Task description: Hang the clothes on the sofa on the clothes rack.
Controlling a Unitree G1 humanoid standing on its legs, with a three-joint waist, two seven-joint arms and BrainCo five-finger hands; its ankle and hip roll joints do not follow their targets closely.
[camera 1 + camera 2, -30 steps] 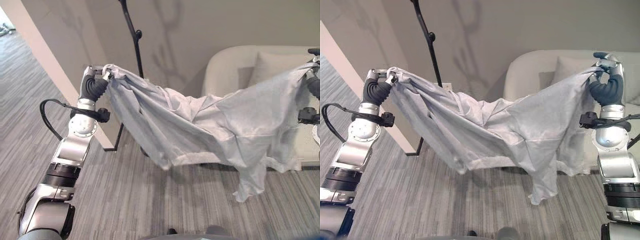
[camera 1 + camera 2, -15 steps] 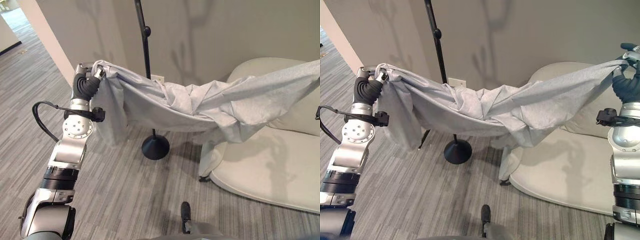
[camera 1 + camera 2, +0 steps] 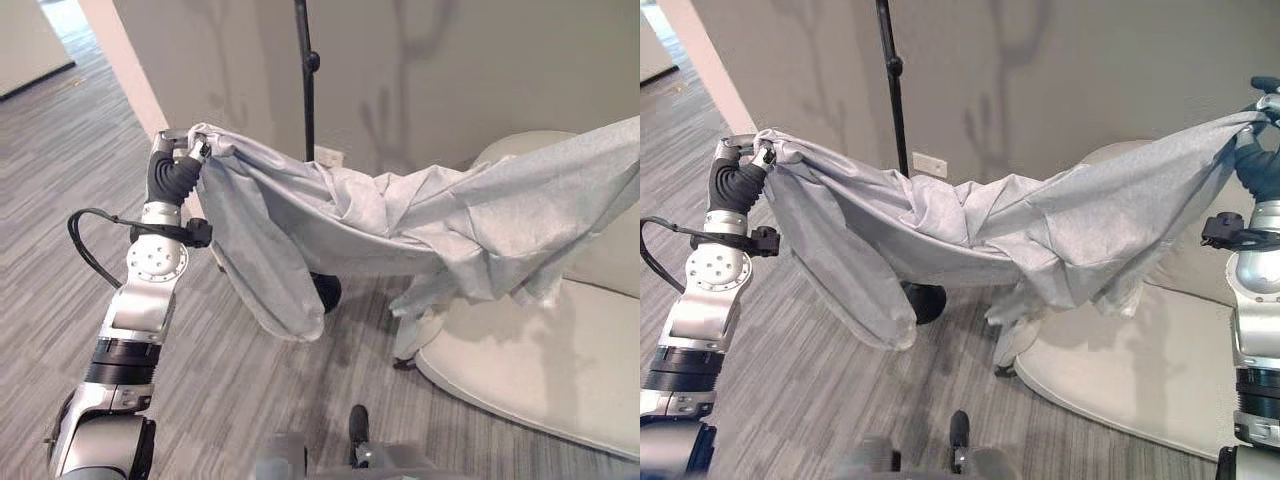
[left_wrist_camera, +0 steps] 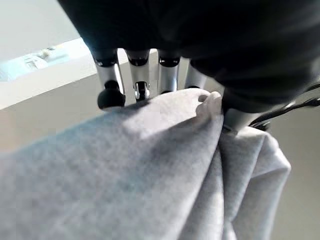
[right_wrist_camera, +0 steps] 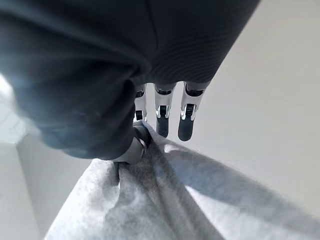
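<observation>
A light grey garment (image 3: 1040, 225) hangs stretched in the air between my two hands, sagging in the middle with a loose flap drooping at the left. My left hand (image 3: 738, 170) is raised at the left, shut on one end of the garment (image 4: 165, 165). At the right edge my right hand (image 3: 1260, 160) pinches the other end (image 5: 150, 200). The black pole of the clothes rack (image 3: 895, 100) rises behind the cloth, its round base (image 3: 923, 300) partly hidden by the drooping flap. The cream sofa (image 3: 1160, 370) lies below the garment's right half.
A grey wall stands close behind the rack, with a white outlet plate (image 3: 928, 164) low on it. A white wall corner (image 3: 715, 75) juts out at the left, with open striped carpet (image 3: 790, 390) in front.
The camera has shifted, so the rack and sofa sit slightly differently. The garment's left flap now droops lower, covering part of the rack's base. Both hands keep their hold.
</observation>
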